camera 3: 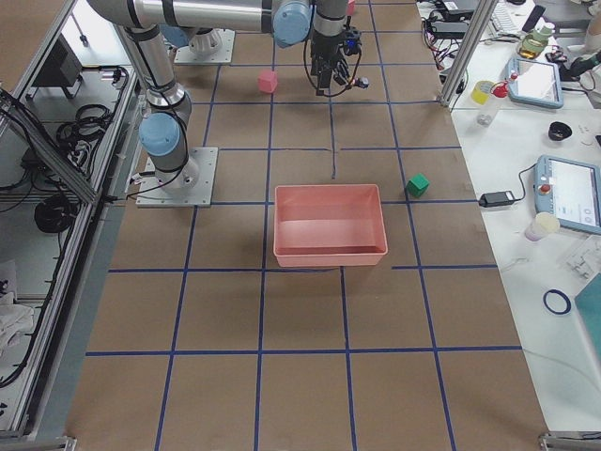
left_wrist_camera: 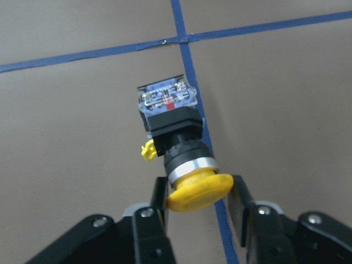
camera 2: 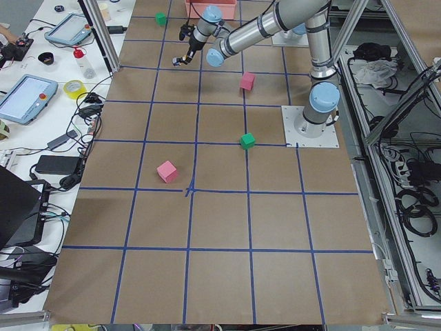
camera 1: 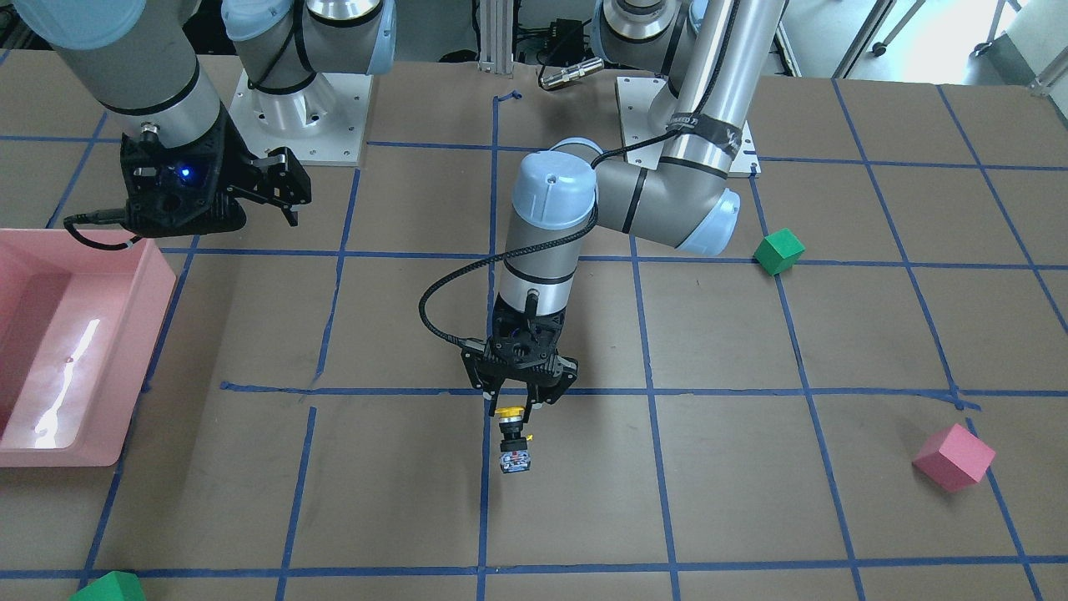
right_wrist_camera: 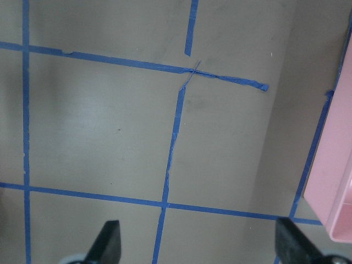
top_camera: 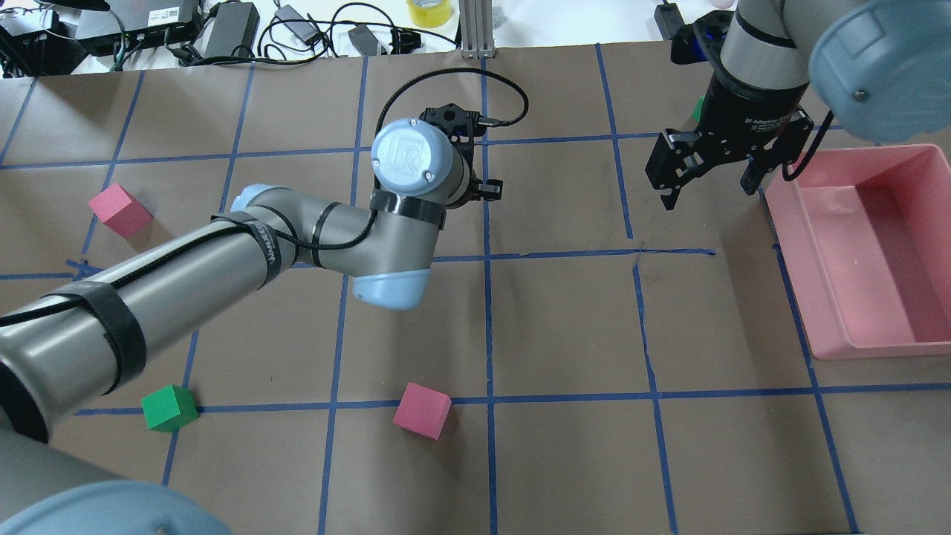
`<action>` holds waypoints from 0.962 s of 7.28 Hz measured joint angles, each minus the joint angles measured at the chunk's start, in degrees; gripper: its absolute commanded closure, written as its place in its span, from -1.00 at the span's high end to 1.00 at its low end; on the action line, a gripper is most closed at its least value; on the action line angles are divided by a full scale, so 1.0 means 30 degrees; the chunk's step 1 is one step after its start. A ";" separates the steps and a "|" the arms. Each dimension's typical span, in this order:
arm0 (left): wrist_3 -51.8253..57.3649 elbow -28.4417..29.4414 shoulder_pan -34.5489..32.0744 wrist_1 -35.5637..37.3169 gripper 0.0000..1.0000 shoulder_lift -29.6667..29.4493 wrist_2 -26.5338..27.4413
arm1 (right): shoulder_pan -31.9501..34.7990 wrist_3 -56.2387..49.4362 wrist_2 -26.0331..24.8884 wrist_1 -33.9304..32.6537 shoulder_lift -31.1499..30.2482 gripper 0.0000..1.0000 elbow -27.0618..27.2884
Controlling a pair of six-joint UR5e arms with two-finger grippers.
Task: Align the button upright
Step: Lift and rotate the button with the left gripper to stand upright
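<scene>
The table holds one button, two pink cubes, two green cubes and one pink bin. Two robot arms reach over it, one gripper each: left gripper, right gripper.

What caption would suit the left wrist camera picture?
Left gripper clasps the button by its yellow cap, over a blue tape line.

1. The tabletop: brown, gridded with blue tape.
2. The button: yellow cap, silver collar, black body, clear base with a red spot.
3. The bin: pink.
4. The left tool and right tool: black.
5. A pink cube; a green cube.
</scene>
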 measured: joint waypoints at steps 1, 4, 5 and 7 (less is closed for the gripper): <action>0.0241 0.1699 0.0421 -0.4606 -0.82 0.0458 -0.0811 | 0.0000 0.0000 -0.0006 0.0000 0.0001 1.00 0.0013; 0.0520 0.4629 0.2353 -1.3100 -0.90 -0.0051 -0.3521 | 0.0000 0.0001 -0.0013 0.0008 0.0002 1.00 0.0050; 0.0371 0.5005 0.2719 -1.3851 -0.90 -0.0657 -0.3975 | -0.0001 0.0001 -0.0008 0.0020 0.0002 1.00 0.0103; -0.0922 0.6173 0.2956 -1.5740 -0.90 -0.1559 -0.5028 | 0.0000 0.0000 -0.0006 0.0029 0.0002 1.00 0.0132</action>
